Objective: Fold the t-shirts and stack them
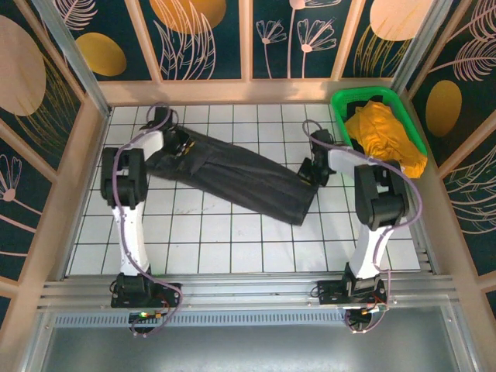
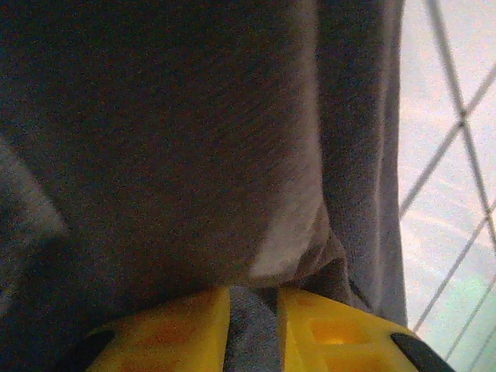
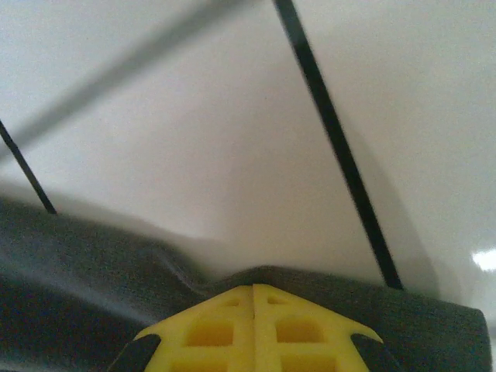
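Centrally, on the white tiled table (image 1: 232,248), a dark t-shirt (image 1: 232,182), laid out long and diagonal from far left to near right, rumpled along its length. At its far-left end, the left gripper (image 1: 180,145), low on the cloth. Seen from the left wrist, yellow fingers (image 2: 178,325) drawn narrow, with a strip of grey fabric showing between them. Ahead of them, broad folds of the same shirt, and bare tiles off to the right. At the near-right end, the right gripper (image 1: 312,172), down at the shirt's edge. Seen from the right wrist, yellow fingers (image 3: 209,329) pressed fully together, with the dark hem drawn up into a small peak right at the tips. Probably nipping a thin bit of that hem, though hard to confirm so close to the lens. Beyond the hem, plain white tile crossed by dark grout lines. Off in the far right corner, a green basket (image 1: 364,94) holding the orange-yellow t-shirt (image 1: 380,136), crumpled and spilling over the near rim, well apart from the dark shirt.
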Controlling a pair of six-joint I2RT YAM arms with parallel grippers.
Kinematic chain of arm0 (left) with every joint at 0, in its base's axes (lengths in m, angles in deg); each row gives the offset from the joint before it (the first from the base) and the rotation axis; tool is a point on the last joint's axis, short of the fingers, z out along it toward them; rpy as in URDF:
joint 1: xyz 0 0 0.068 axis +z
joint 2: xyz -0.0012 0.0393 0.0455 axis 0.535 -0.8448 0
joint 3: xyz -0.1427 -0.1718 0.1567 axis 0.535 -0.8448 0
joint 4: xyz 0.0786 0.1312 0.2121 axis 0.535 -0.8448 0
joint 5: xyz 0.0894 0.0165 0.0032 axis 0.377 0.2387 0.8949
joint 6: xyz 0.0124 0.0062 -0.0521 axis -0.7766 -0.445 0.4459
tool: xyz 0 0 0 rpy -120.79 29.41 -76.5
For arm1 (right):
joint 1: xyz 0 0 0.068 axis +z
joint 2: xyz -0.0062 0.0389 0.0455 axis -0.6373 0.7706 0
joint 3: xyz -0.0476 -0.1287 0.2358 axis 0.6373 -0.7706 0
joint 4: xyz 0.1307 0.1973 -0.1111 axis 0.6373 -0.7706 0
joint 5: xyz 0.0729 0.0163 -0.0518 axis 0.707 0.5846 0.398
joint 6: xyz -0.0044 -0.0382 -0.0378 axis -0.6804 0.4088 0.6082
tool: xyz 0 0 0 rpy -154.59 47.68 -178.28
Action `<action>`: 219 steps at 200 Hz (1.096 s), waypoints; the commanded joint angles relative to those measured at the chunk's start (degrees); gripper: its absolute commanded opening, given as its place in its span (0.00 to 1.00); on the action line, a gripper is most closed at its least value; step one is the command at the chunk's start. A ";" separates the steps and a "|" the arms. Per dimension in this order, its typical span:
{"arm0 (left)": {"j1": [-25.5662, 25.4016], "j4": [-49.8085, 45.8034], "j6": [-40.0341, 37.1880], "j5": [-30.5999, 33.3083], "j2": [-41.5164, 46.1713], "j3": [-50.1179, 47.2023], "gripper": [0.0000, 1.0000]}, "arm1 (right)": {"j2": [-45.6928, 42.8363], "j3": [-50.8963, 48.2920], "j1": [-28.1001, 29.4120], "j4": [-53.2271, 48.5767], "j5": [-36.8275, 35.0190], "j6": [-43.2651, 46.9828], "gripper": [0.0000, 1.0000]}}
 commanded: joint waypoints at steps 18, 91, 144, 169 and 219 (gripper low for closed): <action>-9.63 -3.32 2.96 -4.82 -15.33 18.61 0.28 | -6.37 -16.61 12.10 -10.10 2.80 -5.53 0.00; -15.74 13.58 9.57 -14.77 -29.57 43.11 0.39 | -9.22 -14.12 25.86 -7.61 11.50 -8.39 0.09; -15.86 7.97 0.27 -3.51 -7.77 26.15 0.55 | -24.68 -17.51 22.99 -13.72 4.80 -12.82 0.35; -16.33 -0.17 -3.15 -0.76 2.46 13.93 0.55 | -29.65 -22.32 22.80 -14.74 6.35 -11.94 0.37; -18.75 -3.69 -9.31 -2.32 25.09 -22.76 0.50 | -28.65 -24.10 24.28 -8.77 7.56 -1.82 0.45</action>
